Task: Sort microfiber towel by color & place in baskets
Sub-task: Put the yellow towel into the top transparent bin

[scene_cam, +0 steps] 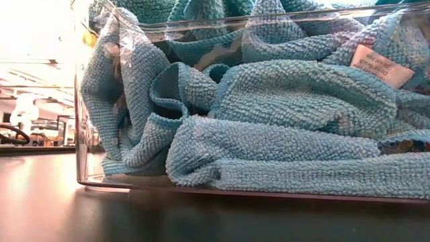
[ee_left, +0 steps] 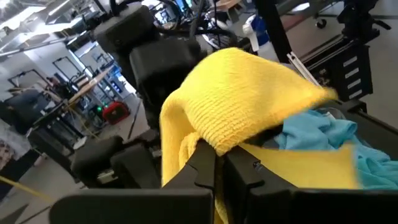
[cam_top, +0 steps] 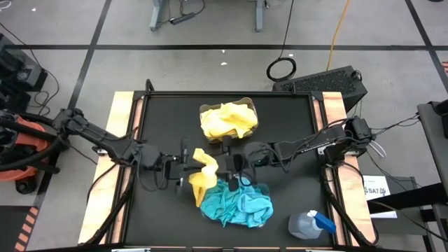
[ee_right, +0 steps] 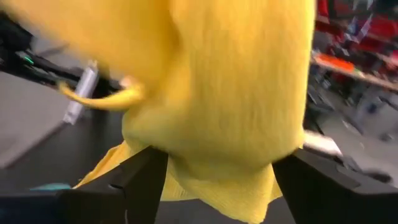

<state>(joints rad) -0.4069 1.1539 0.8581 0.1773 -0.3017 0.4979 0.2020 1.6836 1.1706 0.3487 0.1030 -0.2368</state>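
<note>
Yellow towel [cam_top: 203, 170] clamped in left gripper [cam_top: 187, 168], right gripper [cam_top: 231, 164] jaws apart beside it; baskets [cam_top: 228, 120] nearly filled, this one left.

Yellow towel [cam_top: 204, 173] mid-table; turquoise towels [cam_top: 236, 205] w/ white tag (low view); yellow pile [cam_top: 227, 120]; black table [cam_top: 287, 126]; blue-trigger bottle [cam_top: 310, 225].
</note>
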